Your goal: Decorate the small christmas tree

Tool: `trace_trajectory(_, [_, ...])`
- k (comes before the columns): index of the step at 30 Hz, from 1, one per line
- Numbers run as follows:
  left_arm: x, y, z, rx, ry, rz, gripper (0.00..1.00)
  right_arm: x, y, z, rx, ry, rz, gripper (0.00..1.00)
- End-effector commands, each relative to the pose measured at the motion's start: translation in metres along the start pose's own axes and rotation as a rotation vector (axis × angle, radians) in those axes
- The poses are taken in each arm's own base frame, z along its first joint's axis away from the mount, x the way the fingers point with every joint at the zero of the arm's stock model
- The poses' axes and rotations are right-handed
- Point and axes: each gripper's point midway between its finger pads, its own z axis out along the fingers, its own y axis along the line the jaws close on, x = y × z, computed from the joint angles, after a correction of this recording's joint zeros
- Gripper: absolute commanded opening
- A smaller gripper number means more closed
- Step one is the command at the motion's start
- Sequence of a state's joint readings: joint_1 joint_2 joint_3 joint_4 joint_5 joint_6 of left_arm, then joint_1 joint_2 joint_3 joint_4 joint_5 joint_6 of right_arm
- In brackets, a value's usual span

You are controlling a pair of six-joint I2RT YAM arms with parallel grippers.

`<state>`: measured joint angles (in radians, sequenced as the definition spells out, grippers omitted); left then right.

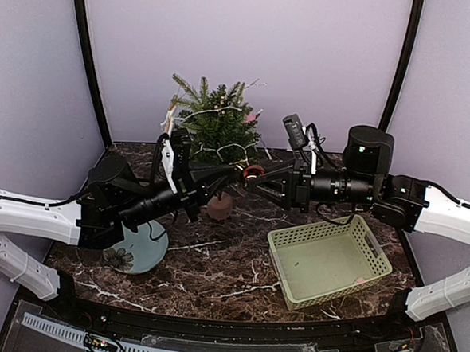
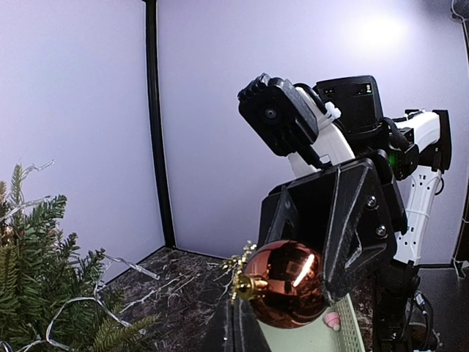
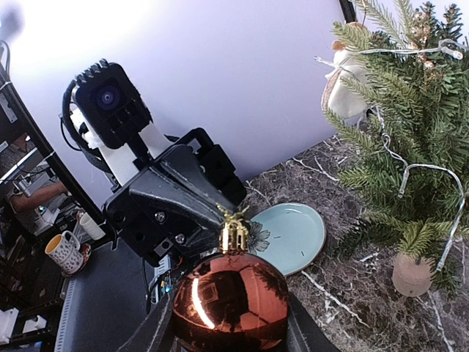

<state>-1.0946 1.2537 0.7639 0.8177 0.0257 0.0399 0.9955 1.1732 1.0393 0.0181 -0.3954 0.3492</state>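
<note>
Marble-patterned dark desk (image 1: 230, 263) carries everything. Find the small christmas tree (image 1: 218, 127) at the back centre, upright in its pot (image 1: 219, 207). Note the green basket (image 1: 320, 227) at front right and the pale blue plate (image 1: 146, 254) at front left. Both hands meet just in front of the tree. Your right hand (image 1: 259, 180) grips a copper-red bauble (image 1: 253, 173) between its fingers. Your left hand (image 1: 231, 174) is fully closed at the bauble's gold cap (image 3: 234, 233); you cannot tell whether it pinches anything there.
</note>
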Motion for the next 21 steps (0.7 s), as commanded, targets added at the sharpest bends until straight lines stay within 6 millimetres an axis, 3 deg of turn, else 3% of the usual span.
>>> trace_trajectory(1, [-0.029, 0.004, -0.003, -0.008, -0.075, 0.002, 0.00, -0.009, 0.004, -0.006, 0.011, -0.043, -0.021, 0.24])
trace_trajectory(8, [-0.025, 0.015, -0.001, -0.036, -0.014, 0.012, 0.00, -0.023, -0.007, -0.007, 0.085, -0.088, -0.049, 0.24])
trace_trajectory(21, [-0.036, 0.051, 0.003, -0.151, 0.043, 0.040, 0.00, -0.054, -0.030, 0.003, 0.184, -0.137, -0.113, 0.24])
